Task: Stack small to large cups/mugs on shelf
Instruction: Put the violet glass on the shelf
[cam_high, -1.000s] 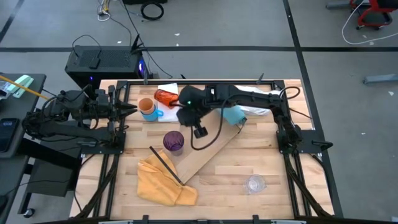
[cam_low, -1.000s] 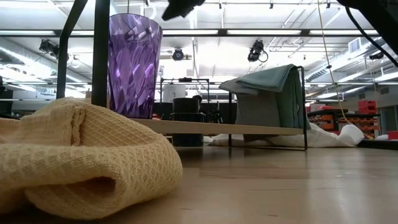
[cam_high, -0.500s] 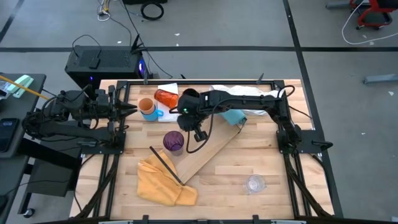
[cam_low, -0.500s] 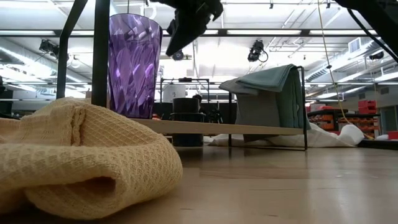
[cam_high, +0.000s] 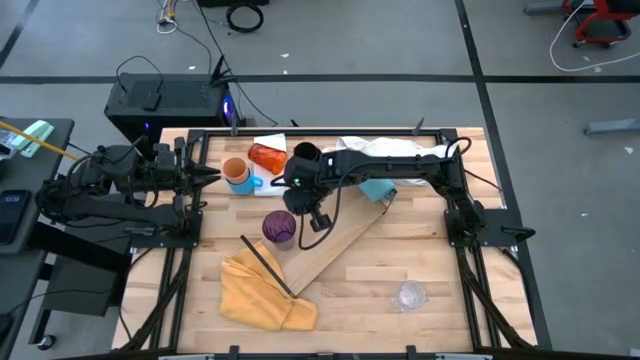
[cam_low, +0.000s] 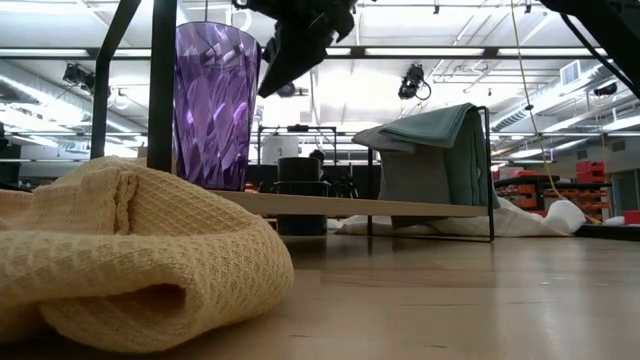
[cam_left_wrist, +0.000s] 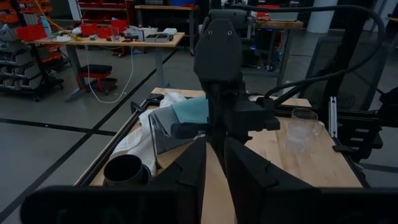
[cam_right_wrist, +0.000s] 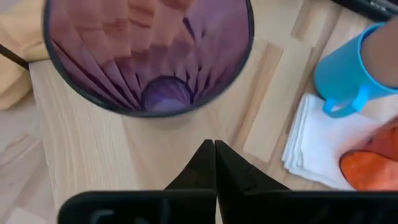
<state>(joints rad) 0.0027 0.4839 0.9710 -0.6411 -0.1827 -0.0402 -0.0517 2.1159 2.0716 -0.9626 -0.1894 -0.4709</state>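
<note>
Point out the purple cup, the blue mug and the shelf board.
purple cup (cam_high: 279, 228): high view, on its open mouth.
blue mug (cam_right_wrist: 348, 68): right wrist view, on its outer wall above the handle.
shelf (cam_high: 335, 245): high view, on bare wood mid-board.

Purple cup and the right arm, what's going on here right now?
The right gripper, fingers shut and empty, hovers beside the translucent purple faceted cup, which stands upright on one end of the long pale wooden board. The bright blue mug and orange-red tumbler wait near a white cloth. The left gripper is parked at the table's left edge.
</note>
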